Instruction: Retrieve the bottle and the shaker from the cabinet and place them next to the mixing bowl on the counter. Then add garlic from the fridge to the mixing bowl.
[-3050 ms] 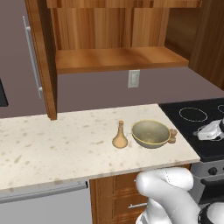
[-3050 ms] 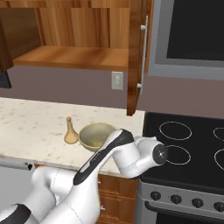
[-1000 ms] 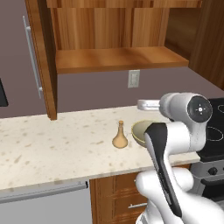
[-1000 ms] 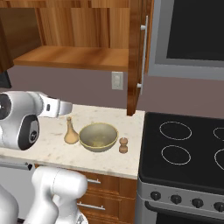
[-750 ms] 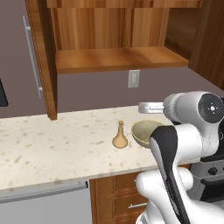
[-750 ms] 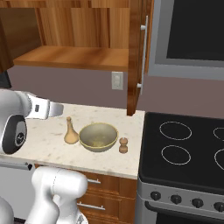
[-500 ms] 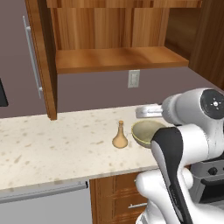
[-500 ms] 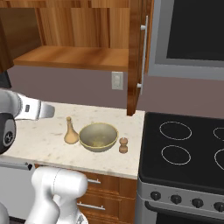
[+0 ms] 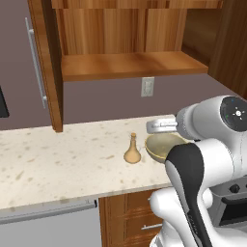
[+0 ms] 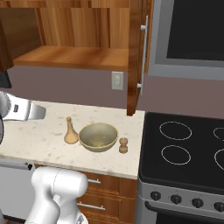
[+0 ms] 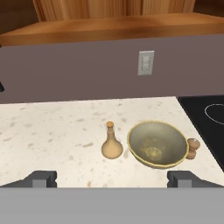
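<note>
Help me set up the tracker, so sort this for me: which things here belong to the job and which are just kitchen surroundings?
Job:
- bottle, left of the bowl
- mixing bowl, empty
- shaker, right of the bowl
- cabinet, open, shelf bare
- counter

Surroundings:
- stove
- wall outlet
- drawers

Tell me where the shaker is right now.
The shaker stands on the counter just right of the mixing bowl in the right base view, between the bowl and the stove; the bottle is on the bowl's other side.
</note>
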Motion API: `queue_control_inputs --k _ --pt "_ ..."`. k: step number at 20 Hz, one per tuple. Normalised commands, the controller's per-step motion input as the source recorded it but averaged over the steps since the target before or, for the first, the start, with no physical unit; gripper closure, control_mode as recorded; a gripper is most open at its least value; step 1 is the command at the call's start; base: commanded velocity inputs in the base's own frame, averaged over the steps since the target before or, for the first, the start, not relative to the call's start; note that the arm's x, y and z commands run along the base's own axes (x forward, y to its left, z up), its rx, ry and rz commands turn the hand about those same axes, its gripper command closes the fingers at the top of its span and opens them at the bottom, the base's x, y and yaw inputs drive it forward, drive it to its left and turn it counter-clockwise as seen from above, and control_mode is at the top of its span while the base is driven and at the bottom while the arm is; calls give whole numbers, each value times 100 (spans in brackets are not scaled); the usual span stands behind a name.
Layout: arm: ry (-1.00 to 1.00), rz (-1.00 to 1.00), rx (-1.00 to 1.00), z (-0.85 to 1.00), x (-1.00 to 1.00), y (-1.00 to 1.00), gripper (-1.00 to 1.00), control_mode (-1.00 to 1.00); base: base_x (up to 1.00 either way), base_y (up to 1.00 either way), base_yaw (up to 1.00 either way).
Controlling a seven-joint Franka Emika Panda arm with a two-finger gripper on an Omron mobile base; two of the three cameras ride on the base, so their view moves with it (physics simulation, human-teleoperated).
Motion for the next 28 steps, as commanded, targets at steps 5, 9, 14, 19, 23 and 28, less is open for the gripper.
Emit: queue_control_inputs --k 5,9,14,19,23,28 --pt "0 0 0 0 0 0 -100 -100 0 0 0" --pt "0 0 0 0 0 0 -100 100 -35 0 -1" --pt "0 0 0 0 0 0 -100 100 -100 0 -7" --pt "0 0 0 0 0 0 -100 100 -100 0 -7" --pt "0 0 0 0 0 0 -100 100 -80 0 -16" --pt "0 0 0 0 0 0 -100 100 -29 0 -31"
